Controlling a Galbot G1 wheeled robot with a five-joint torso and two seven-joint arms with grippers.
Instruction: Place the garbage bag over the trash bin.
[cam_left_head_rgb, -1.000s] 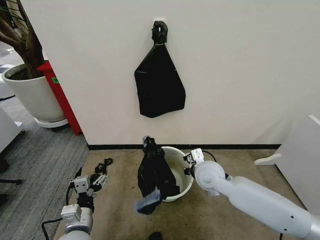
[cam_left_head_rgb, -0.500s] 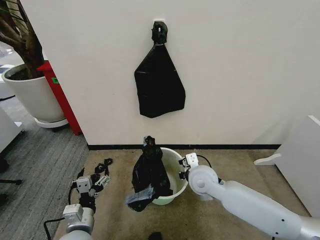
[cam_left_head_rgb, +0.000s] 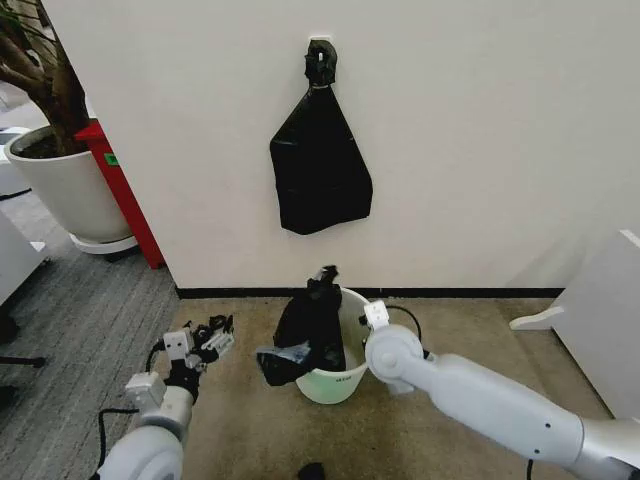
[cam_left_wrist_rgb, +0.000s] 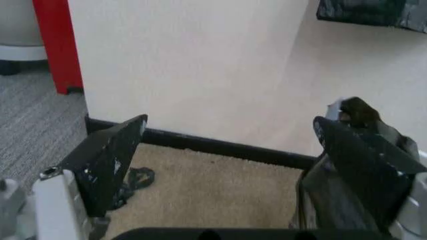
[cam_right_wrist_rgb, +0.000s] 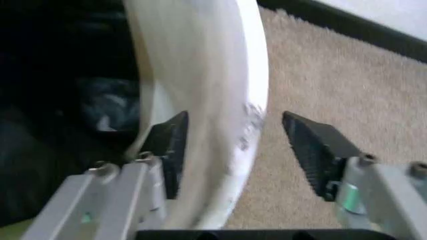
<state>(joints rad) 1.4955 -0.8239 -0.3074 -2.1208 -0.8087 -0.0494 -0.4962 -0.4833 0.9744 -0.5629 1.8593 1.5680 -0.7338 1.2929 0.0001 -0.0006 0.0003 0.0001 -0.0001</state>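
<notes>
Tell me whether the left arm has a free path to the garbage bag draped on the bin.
Probably yes. The left gripper hovers open over bare carpet beside the garbage bag, with nothing between; the right gripper straddles the trash bin rim on the far side.

One garbage bag, one trash bin, one hanging bag bundle, one plant pot.

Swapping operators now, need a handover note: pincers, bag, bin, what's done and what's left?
Right pincer: open, straddling the rim wall of the small round cream-white plastic trash bin, not clamped.
Left pincer: open, holding nothing, well above the carpet on the robot's left.
Glossy black plastic garbage bag: bunched inside the bin, spilling over its left rim.
Done: bag is in the bin.
Left: spread its mouth over the rim.
</notes>
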